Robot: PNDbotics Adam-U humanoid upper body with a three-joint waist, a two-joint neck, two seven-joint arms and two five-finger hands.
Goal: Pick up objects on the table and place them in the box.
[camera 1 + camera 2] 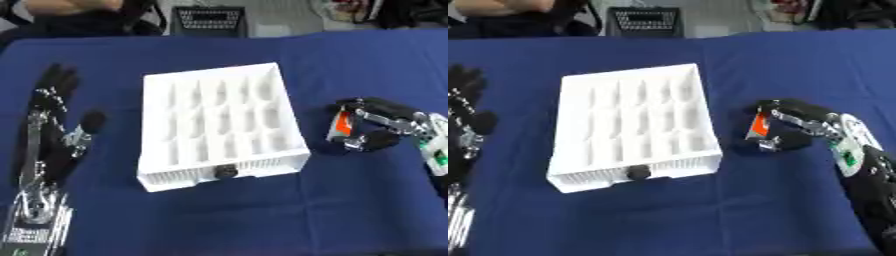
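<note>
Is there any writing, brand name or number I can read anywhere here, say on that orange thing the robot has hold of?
None can be read.
orange and white object in the right hand: any print is too blurred to read.
white box: no lettering shows; only a dark round knob on its front.
green patch on the right wrist: no legible marks.

White gridded box (219,125) on a deep blue tablecloth (350,200); orange-and-white object (339,126) in the black-and-silver right hand (376,127)
</note>
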